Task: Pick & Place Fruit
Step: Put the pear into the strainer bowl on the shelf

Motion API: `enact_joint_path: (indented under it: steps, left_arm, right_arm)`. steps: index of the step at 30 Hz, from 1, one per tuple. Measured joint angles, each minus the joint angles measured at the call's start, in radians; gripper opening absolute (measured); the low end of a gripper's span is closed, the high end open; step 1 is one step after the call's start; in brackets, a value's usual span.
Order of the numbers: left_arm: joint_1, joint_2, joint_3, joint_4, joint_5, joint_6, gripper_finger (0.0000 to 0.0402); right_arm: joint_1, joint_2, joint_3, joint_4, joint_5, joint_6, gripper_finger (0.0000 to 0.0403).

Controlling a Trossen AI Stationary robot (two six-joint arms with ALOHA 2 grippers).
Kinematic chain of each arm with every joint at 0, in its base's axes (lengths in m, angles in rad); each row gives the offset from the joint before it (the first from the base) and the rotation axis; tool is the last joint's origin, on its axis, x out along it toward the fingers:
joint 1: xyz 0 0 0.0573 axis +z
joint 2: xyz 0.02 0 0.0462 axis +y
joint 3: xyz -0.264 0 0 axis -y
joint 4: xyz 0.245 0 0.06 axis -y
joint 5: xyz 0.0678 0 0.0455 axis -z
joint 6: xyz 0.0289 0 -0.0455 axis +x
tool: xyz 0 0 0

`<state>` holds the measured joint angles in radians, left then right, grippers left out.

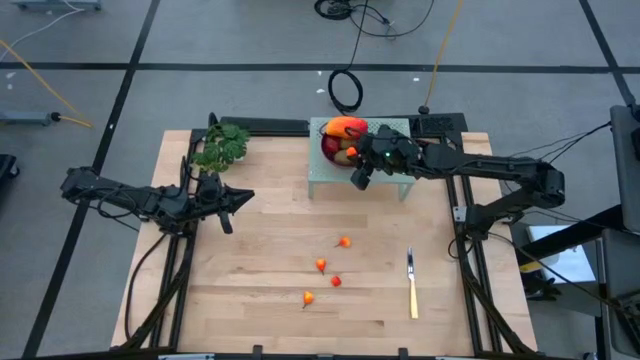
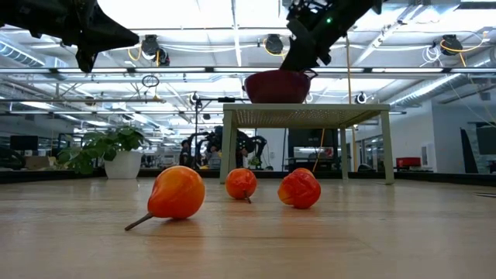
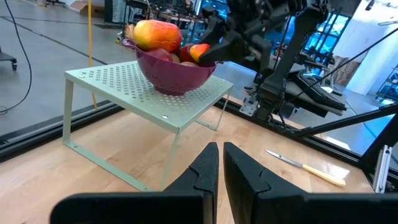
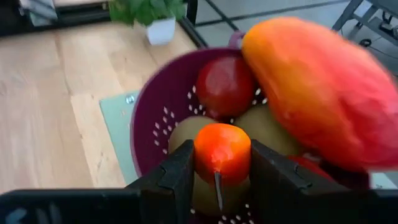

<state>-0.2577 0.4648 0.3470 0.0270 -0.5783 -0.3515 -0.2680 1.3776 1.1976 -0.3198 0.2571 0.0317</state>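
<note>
A purple colander bowl [image 1: 338,150] stands on a pale green perforated stand [image 1: 325,180] at the table's far middle. In it lie a large orange-red piece [image 4: 323,93], a dark red ball [image 4: 226,84] and two olive-brown ovals [image 4: 186,134]. My right gripper [image 4: 221,163] hovers over the bowl, shut on a tiny orange-red fruit [image 4: 222,149]. Several more tiny orange-red fruits [image 1: 320,265] rest on the table's near middle. My left gripper [image 1: 245,197] waits shut at the left side, above the table. My right gripper pinches the tiny orange-red fruit [image 4: 222,146] between its two fingers [image 4: 180,174], one on each side of it. The fingers slant down from the table's right side. The fruit is lifted clear above the bowl's contents, its stem [image 4: 217,186] pointing back between the fingers.
A potted leafy green plant [image 1: 222,145] stands at the far left corner. A yellow-handled knife [image 1: 411,285] lies on the table's near right. The stand's thin legs [image 2: 226,147] reach down to the table. Bare wood lies between the loose fruits and my left gripper.
</note>
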Motion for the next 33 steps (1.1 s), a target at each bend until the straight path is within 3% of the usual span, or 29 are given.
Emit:
enact_joint_path:
  steps: [17, 33]
  left_arm:
    - [0.000, 0.000, 0.000, 0.000, 0.000, -0.013, 0.0024]
    - [0.000, 0.000, 0.000, 0.000, 0.000, -0.015, 0.0024]
  right_arm:
    - [-0.020, 0.009, 0.000, 0.023, 0.030, -0.025, 0.0127]
    - [-0.021, 0.008, 0.000, 0.071, 0.026, -0.018, 0.0180]
